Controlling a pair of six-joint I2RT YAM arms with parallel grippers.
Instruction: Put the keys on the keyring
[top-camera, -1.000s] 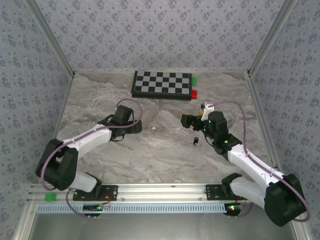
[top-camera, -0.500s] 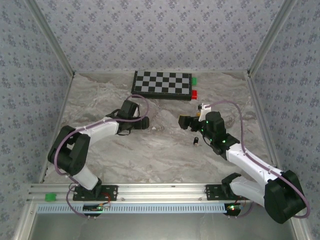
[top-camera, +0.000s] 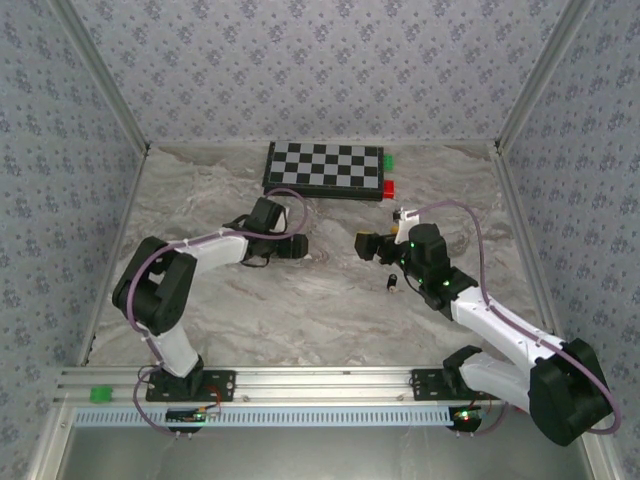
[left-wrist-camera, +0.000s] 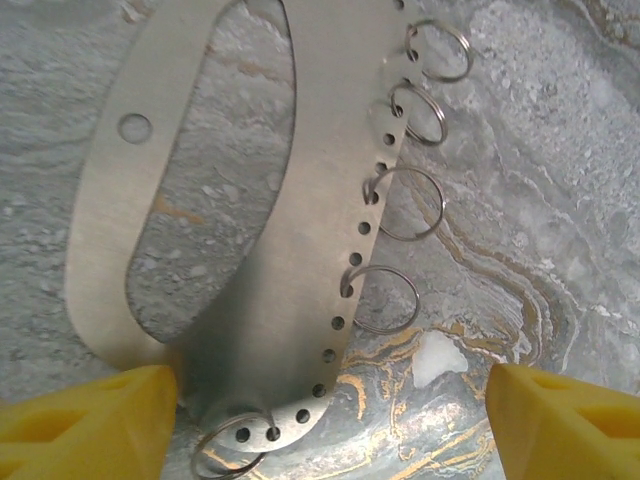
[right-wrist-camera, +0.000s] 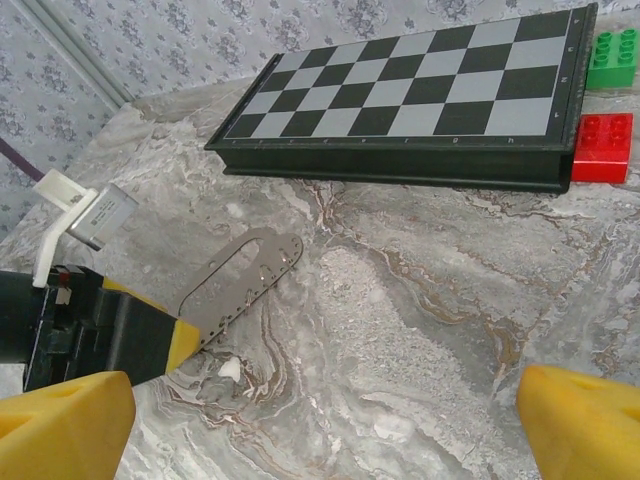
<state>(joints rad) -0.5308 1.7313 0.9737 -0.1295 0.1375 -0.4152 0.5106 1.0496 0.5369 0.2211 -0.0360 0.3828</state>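
Observation:
The keyring (left-wrist-camera: 300, 220) is a flat silver-grey plate with a long oval slot and several small wire rings (left-wrist-camera: 405, 203) along one edge. It lies flat on the marble. My left gripper (left-wrist-camera: 330, 425) is open and straddles the plate's near end, with the plate close to the left yellow fingertip (left-wrist-camera: 90, 425). From the right wrist the keyring (right-wrist-camera: 245, 280) shows beside the left gripper's yellow fingertip (right-wrist-camera: 182, 342). The key (top-camera: 392, 283), tiny and black, lies on the table beside the right wrist. My right gripper (right-wrist-camera: 320, 430) is open over bare marble with nothing between its fingers.
A folded chessboard (top-camera: 325, 170) lies at the back of the table, with a green block (top-camera: 388, 160) and a red block (top-camera: 389, 187) at its right end. Patterned walls close off three sides. The two grippers (top-camera: 330, 246) face each other a short gap apart.
The left arm has reached right and forward onto the keyring's end, and its jaws have narrowed a little. The right gripper has edged slightly left. The key has not moved.

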